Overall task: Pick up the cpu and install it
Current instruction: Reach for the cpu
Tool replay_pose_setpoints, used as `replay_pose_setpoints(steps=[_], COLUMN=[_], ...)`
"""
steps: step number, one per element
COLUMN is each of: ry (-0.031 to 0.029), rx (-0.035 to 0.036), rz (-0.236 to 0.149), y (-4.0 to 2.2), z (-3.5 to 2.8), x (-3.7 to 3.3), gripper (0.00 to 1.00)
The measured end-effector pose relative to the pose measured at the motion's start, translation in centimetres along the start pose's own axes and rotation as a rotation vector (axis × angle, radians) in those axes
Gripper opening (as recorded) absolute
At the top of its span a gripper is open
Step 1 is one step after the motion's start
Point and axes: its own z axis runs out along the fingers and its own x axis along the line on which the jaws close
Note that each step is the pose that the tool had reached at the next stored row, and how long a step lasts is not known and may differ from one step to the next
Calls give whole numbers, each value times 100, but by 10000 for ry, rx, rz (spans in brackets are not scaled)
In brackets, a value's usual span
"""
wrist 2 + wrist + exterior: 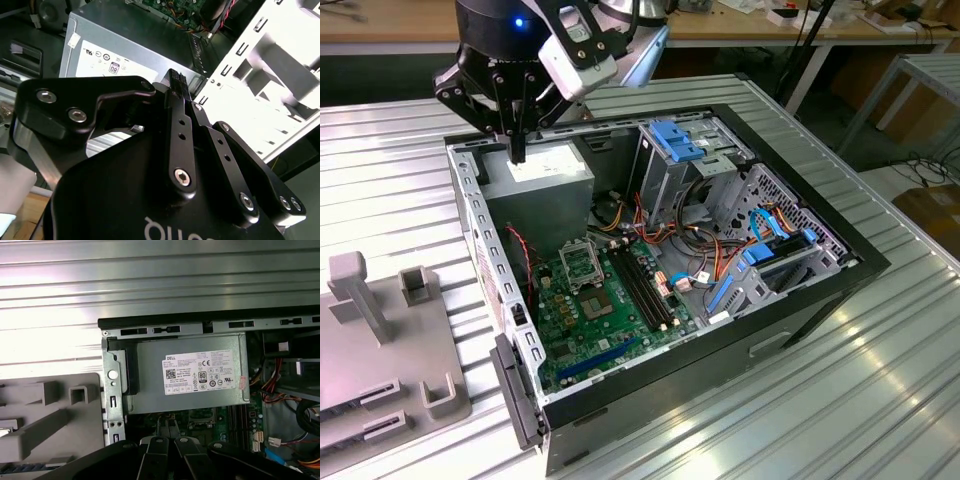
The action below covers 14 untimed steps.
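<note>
Exterior view first: the gripper (518,155) hangs over the open PC case (720,365), at about 11 o'clock of the case. Its fingers point straight down, just above the grey power supply (540,185). The claw looks clenched, tips pressed together. The green motherboard (590,320) lies on the case floor, toward 5 o'clock from the supply. The socket (582,265) sits near the board's far edge, well apart from the claw. Honestly I can't tell whether the cpu is in that socket, the middle just reads dark. A grey fixture (380,340) stands on the ribbed metal table (820,420) at 9 o'clock of the case.

Second wrist view: the black fingers (177,125) run side by side and meet at the tips over the power supply's (140,45) labelled top. A bright slotted chassis wall (250,100) is just beside them.

First wrist view: the gripper (167,424) is pinched closed, with a sliver of the socket (200,416) and the green board (225,424) near its tips. The power supply (190,375) is just beyond them, and the fixture (50,415) sits outside the case wall.
</note>
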Motion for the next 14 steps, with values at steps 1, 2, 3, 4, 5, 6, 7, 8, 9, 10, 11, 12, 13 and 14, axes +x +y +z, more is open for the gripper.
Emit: replay_pose_setpoints(steps=[1,2,3,4,5,6,7,8,9,10,11,12,13,14], ry=[0,-1,0,0,0,0,-1,0,0,0,0,0,0,-1], rx=[-1,-1,-1,-1,-1,-1,-1,0,-1,-1,-1,0,-1,-1], rz=[0,0,0,0,0,0,0,0,0,0,0,0,0,1], y=[0,-1,-1,-2,-2,-3,-3,-4,-4,-4,-5,-5,-6,-6], z=[0,0,0,0,0,0,0,0,0,0,0,0,0,0], x=[7,13,20,25,33,40,46,51,57,62,67,74,79,83], gripper=[11,11,11,11,11,11,11,11,11,11,11,11,11,11])
